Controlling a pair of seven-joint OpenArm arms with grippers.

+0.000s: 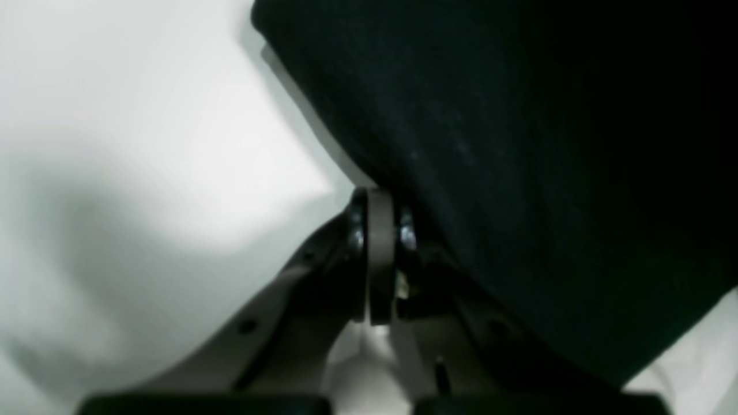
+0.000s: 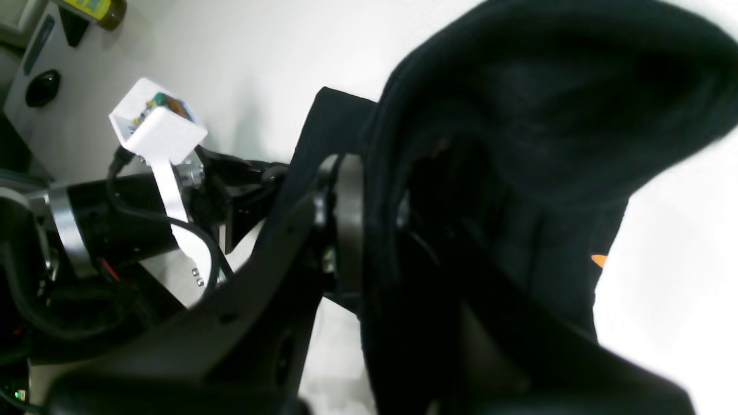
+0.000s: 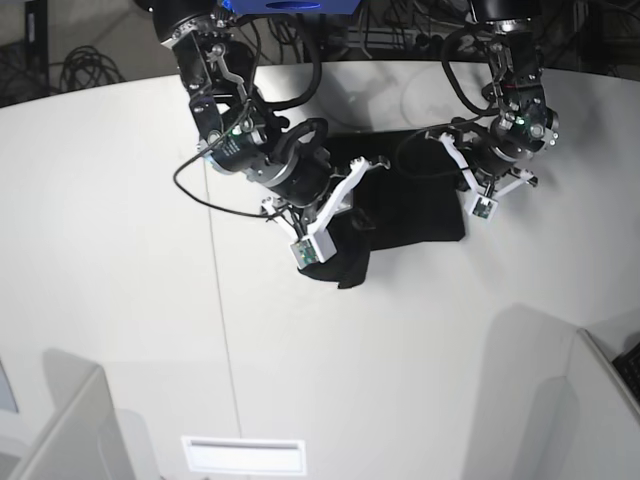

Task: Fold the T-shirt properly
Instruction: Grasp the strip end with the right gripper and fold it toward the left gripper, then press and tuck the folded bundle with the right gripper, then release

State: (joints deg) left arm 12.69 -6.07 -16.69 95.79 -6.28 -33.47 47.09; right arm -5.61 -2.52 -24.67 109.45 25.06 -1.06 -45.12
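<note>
A broad white desk [image 3: 120,250] carries a large black cloth T-shirt [image 3: 400,205], lying bunched at its far middle between the two arms. The right hand [image 2: 369,225] is clamped on a thick fold of the shirt, a sliver of orange print showing on the hanging cloth. The left hand [image 1: 380,230] has its jaws together at the shirt's edge.

Right tool [image 2: 369,230] pinches the black T-shirt [image 2: 519,132].
</note>
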